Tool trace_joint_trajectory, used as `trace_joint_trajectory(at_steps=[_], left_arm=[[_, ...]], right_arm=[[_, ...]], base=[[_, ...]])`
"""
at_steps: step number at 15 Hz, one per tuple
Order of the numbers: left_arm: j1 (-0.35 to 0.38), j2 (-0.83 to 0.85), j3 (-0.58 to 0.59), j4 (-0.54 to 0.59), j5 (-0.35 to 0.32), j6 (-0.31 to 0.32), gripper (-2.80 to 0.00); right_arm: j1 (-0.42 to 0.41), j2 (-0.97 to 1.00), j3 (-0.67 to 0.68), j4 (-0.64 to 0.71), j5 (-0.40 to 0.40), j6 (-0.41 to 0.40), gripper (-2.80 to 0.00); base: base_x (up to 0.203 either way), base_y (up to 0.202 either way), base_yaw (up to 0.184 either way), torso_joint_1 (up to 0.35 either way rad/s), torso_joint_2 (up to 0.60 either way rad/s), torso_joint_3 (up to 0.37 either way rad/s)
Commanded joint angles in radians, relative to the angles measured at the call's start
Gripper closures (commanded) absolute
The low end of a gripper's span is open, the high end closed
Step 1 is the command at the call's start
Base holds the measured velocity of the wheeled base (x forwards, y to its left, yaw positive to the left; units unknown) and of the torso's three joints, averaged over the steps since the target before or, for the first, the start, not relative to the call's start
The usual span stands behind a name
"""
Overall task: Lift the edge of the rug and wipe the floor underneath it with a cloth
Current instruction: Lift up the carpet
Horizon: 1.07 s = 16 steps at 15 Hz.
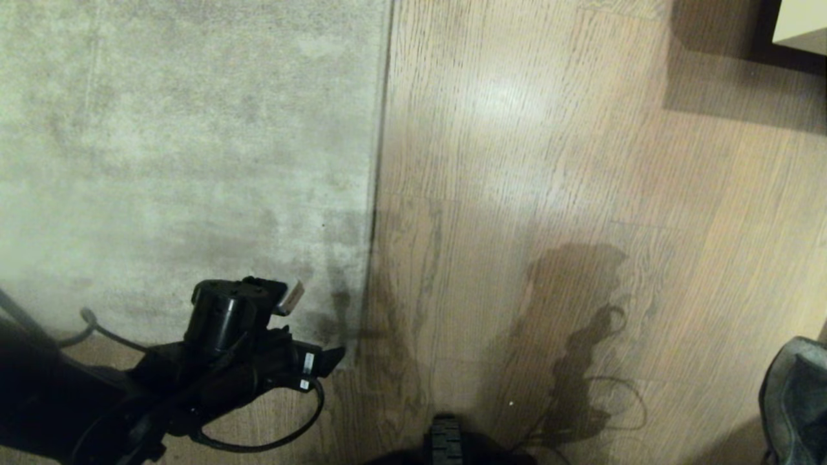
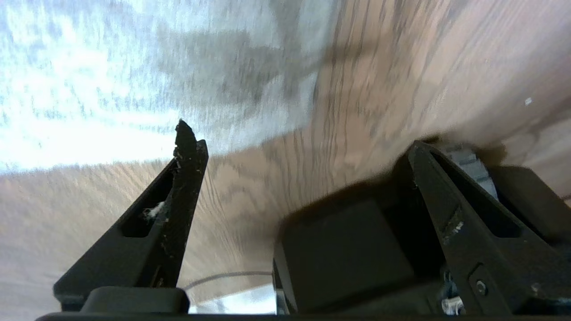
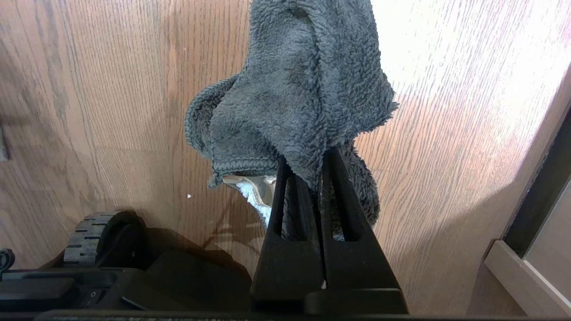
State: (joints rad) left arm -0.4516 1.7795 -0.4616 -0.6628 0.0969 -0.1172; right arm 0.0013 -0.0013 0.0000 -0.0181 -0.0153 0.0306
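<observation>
The rug (image 1: 187,148) beyond the black left gripper (image 1: 310,336) is pale grey-beige with darker mottled smudges. The floor (image 1: 549,161) beside that gripper is light brown wood with dark, fine grain lines and a pale sheen. The cloth (image 3: 303,102) between the black fingers of the right gripper (image 3: 308,174) is dark grey and fuzzy, with a lighter patch beneath its fold.

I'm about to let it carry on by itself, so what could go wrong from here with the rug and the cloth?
1. The rug lies flat on the floor, and the open left gripper hangs near its thin edge; the fingers may slide over rather than under it.
2. The right gripper pinches only a fold of the cloth, so wiping could drag it loose.
3. A cable loops near the left wrist and could snag.
</observation>
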Motion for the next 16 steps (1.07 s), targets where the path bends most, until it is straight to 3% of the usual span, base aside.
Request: trace_joint_trajectory(at_steps=[1, 16], left_arm=[[-0.023, 0.036, -0.044, -0.002, 0.01, -0.001, -2.8], [-0.024, 0.1, -0.244, 0.176, 0.012, 0.019, -2.8]], right_arm=[[0.0, 0.001, 0.0, 0.0, 0.0, 0.0, 0.0], [0.0, 0.001, 0.0, 0.0, 0.0, 0.0, 0.0]], base=[[0.0, 0.0, 0.0, 0.0, 0.0, 0.0], [0.0, 0.0, 0.0, 0.0, 0.0, 0.0]])
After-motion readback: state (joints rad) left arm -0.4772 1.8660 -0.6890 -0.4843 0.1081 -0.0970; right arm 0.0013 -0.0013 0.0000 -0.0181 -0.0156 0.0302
